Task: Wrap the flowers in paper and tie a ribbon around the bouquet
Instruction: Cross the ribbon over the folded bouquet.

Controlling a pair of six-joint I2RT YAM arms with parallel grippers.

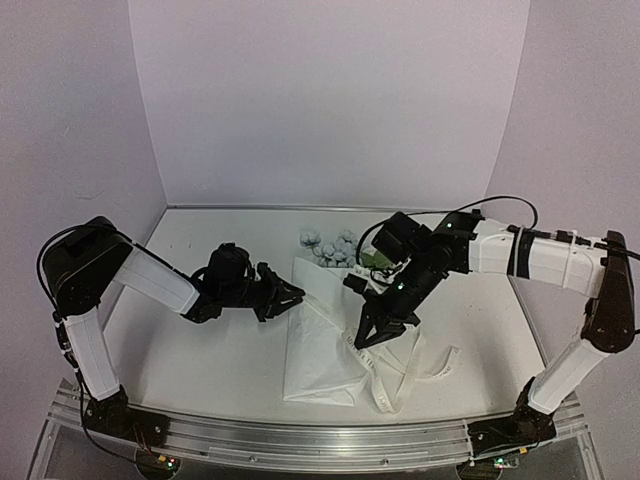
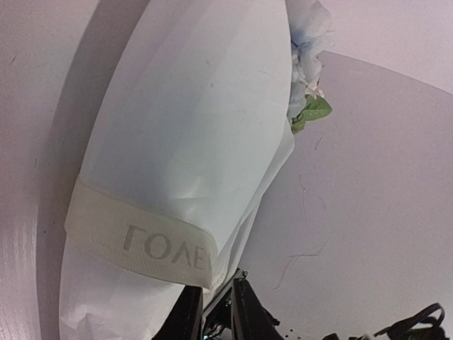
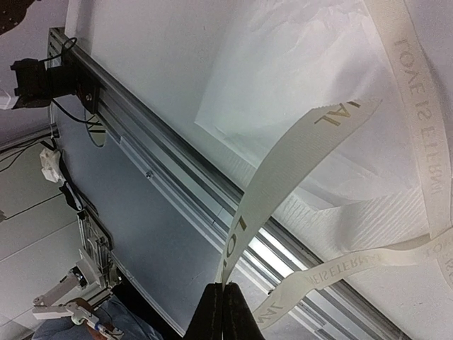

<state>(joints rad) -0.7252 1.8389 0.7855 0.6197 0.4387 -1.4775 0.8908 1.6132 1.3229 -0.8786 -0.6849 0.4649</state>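
The bouquet lies on the table as a white paper [image 1: 315, 350] cone, with pale blue-white flowers [image 1: 330, 245] at its far end. A cream lettered ribbon [image 2: 141, 241] crosses the paper [image 2: 198, 120] as a band, and flowers [image 2: 308, 42] with a green leaf show past the cone's top. My left gripper [image 1: 295, 297] is at the cone's left edge; its jaws [image 2: 216, 287] stand open and empty, near the ribbon where it folds over the paper's edge. My right gripper [image 1: 365, 338] is shut [image 3: 225, 285] on another stretch of ribbon [image 3: 283, 184], lifted above the paper [image 3: 297, 78]. Loose ribbon loops [image 1: 420, 375] trail to the right.
An aluminium rail [image 1: 300, 440] runs along the table's near edge, also seen under the right gripper as a rail [image 3: 163, 163]. White walls close in the back and both sides. Bare table top [image 1: 220, 350] lies left of the cone.
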